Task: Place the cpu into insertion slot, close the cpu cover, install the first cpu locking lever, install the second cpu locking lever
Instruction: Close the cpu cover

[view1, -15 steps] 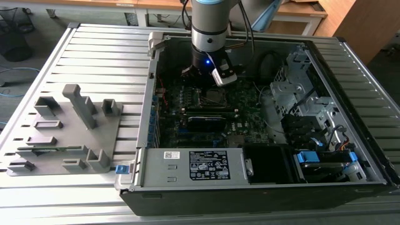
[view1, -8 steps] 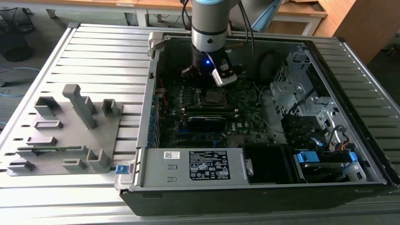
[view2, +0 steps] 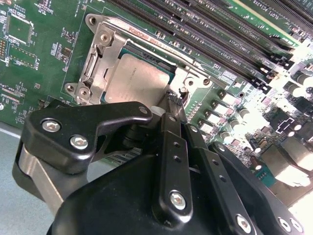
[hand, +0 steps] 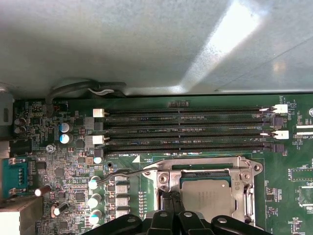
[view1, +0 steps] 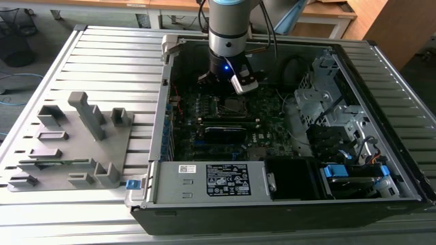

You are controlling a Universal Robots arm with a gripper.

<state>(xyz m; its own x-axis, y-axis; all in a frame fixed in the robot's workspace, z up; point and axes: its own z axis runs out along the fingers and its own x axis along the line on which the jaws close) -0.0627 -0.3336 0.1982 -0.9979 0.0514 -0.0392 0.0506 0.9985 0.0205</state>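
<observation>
Silver cpu (view2: 139,78) lies flat in the insertion slot (hand: 205,176) | cpu cover (view2: 105,54) down over it | gripper (view2: 177,115) fingers close together at cover's edge | thin lever (hand: 117,175) sticks out loose | push slow, straight, don't slip onto chip

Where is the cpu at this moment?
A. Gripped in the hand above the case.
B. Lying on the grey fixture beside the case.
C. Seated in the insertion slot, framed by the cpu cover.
C: in the second wrist view the cpu lies flat on the motherboard, its pale face showing through the window of the cpu cover.
</observation>
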